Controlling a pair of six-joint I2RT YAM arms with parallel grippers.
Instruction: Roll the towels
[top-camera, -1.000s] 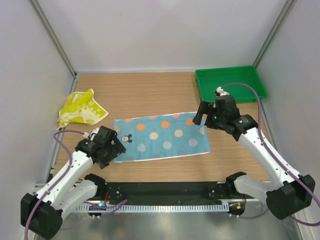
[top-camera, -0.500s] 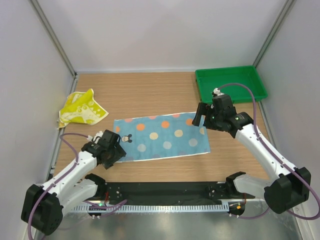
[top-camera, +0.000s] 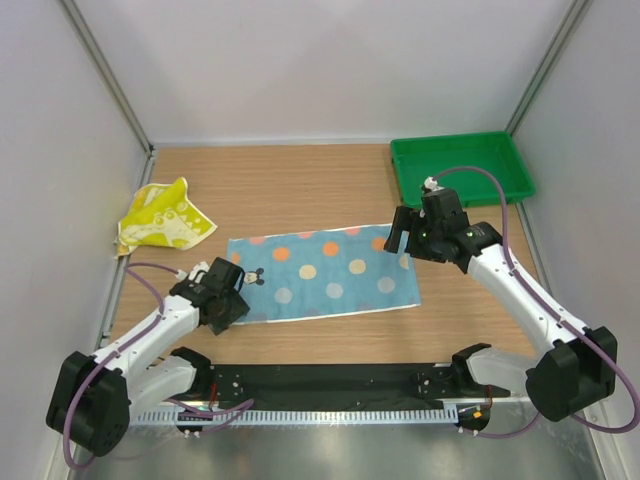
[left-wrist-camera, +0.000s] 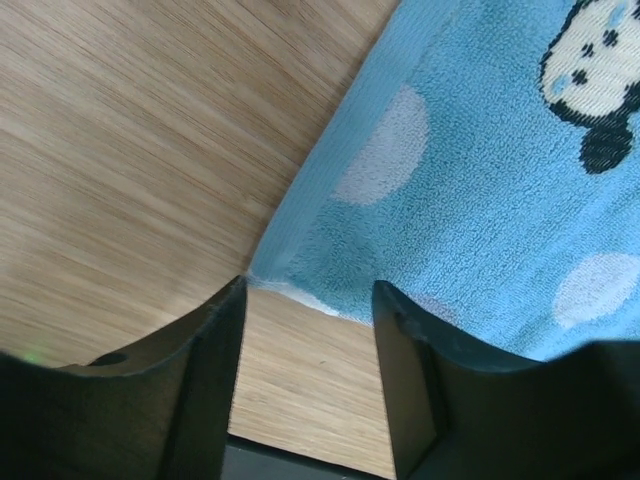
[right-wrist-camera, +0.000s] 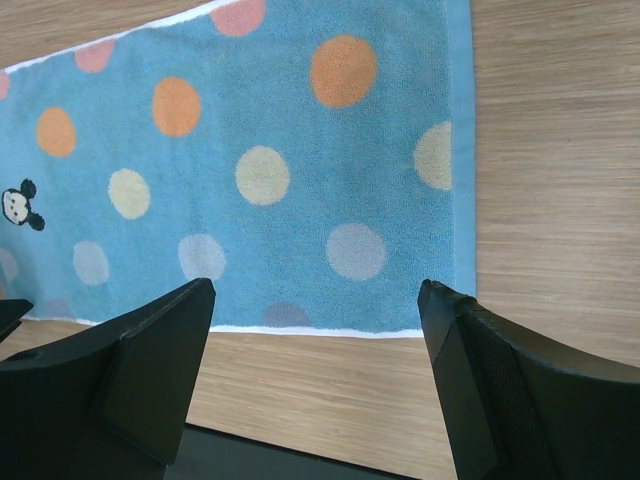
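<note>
A light blue towel (top-camera: 320, 275) with orange and pale dots lies flat in the middle of the table. A yellow towel (top-camera: 163, 215) with a white-green pattern sits crumpled at the far left. My left gripper (top-camera: 230, 304) is low at the blue towel's near left corner. In the left wrist view the jaws (left-wrist-camera: 308, 292) stand partly open over bare wood, and the corner of the blue towel (left-wrist-camera: 480, 180) lies just past the tips. My right gripper (top-camera: 398, 238) hangs wide open over the towel's far right corner. In the right wrist view the blue towel (right-wrist-camera: 280, 170) spreads beyond that gripper (right-wrist-camera: 315, 290).
A green tray (top-camera: 460, 168) stands at the back right corner. White walls and metal posts close in the table on three sides. A black rail (top-camera: 330, 380) runs along the near edge between the arm bases.
My left gripper has moved in to the towel's near left corner and its jaws have narrowed. The right gripper has dropped slightly and closed a little.
</note>
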